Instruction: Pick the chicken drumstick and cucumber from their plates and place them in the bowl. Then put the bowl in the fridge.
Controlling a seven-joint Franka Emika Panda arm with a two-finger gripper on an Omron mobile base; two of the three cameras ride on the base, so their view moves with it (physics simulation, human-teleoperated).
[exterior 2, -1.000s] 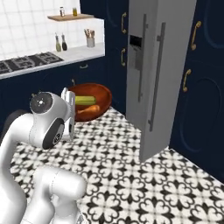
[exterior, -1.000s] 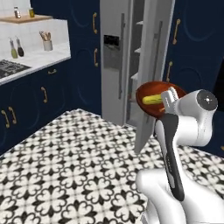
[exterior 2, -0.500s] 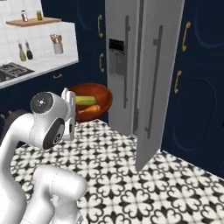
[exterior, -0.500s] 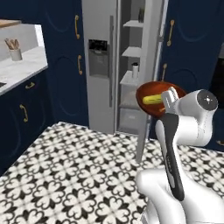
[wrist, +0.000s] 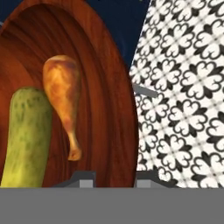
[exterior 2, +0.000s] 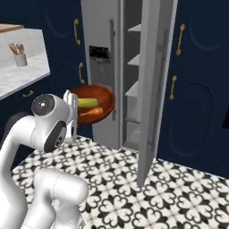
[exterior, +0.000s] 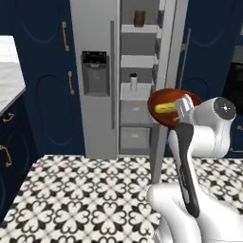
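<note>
My gripper [wrist: 114,177] is shut on the rim of the dark red-brown bowl [wrist: 103,78], which it holds in the air. Inside the bowl lie the yellow-green cucumber [wrist: 26,135] and the orange-brown chicken drumstick [wrist: 63,96], side by side. From the base, the bowl [exterior: 163,117] [exterior 2: 99,100] hangs just before the grey fridge [exterior: 97,42] [exterior 2: 100,36], level with a middle shelf. The cucumber [exterior: 164,108] [exterior 2: 88,103] and drumstick [exterior 2: 91,112] show within its rim. The gripper [exterior: 183,105] [exterior 2: 69,103] grips the side nearest me. The plates are out of view.
The fridge's right door [exterior 2: 152,89] stands swung open, edge toward me, baring grey shelves [exterior: 137,90]. A jar [exterior: 138,18] and a small bottle [exterior: 134,81] sit on them. Navy cabinets with brass handles [exterior 2: 179,40] flank the fridge. A counter with a utensil holder [exterior 2: 20,58] lies left.
The whole picture has shifted: the base has moved toward the fridge, which is now centred and nearer. The bowl stays in the gripper with both foods inside.
</note>
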